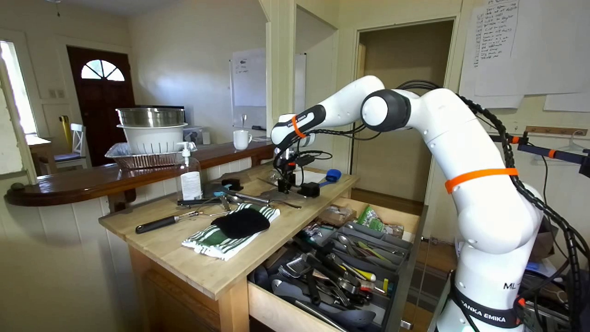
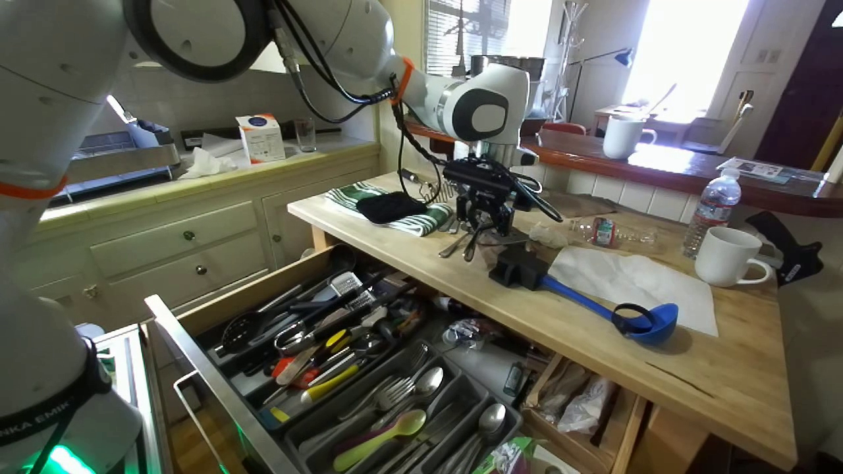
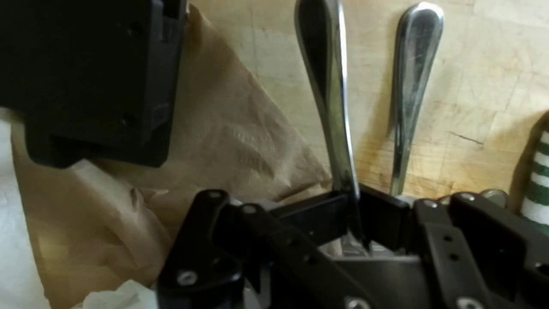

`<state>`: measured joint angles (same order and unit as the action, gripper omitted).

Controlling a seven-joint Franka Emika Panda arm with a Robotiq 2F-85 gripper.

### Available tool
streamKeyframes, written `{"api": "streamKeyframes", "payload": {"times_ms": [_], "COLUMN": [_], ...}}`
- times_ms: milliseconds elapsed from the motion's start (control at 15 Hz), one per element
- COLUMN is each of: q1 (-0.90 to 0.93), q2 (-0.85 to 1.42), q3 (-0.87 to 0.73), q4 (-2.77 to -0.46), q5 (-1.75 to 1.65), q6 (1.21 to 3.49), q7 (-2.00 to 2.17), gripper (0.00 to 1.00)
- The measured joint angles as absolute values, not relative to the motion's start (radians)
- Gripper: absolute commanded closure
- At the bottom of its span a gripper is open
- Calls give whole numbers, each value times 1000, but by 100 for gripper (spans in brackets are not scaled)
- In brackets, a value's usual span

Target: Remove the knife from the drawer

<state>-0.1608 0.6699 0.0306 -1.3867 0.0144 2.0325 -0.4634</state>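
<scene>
One metal utensil [image 3: 332, 98] is gripped between the jaws over the desk [image 1: 166, 251], whose drawer [image 1: 281, 308] stands open.

Striped towel [image 1: 226, 245] (black cloth [image 1: 242, 223] on top), blue ladle [image 2: 661, 324], pump bottle [image 1: 190, 179], white mug [image 1: 240, 139] on the brown ledge [image 1: 87, 183]

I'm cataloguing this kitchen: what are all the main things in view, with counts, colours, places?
drawer: one, light wood, below counter
utensils: many, mixed colours, in drawer
towel: one, green and white, on counter
pad: one, black, on towel
ladle: one, blue, on counter
mugs: two, white, counter and ledge
drink bottles: two, clear, on counter
pump bottle: one, clear, on counter
colander: one, white, under bowl
bowl: one, silver, above ledge
box: one, white and orange, far worktop
held utensil: one, silver, in tool
arm: one, white, over counter
tool: one, black, above counter
</scene>
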Motion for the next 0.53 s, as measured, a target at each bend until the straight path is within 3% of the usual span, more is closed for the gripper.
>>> {"api": "streamKeyframes", "payload": {"times_ms": [267, 333, 400, 533], "q1": [-160, -159, -157, -153], "q2": [697, 704, 710, 720], "q3": [23, 23, 21, 20], "q4": [-1379, -1373, -1368, -1357], "q5": [13, 12, 10, 9], "q6": [2033, 2032, 2030, 2017], "q7": [-414, -405, -397, -390], "gripper": [100, 75, 75, 60]}}
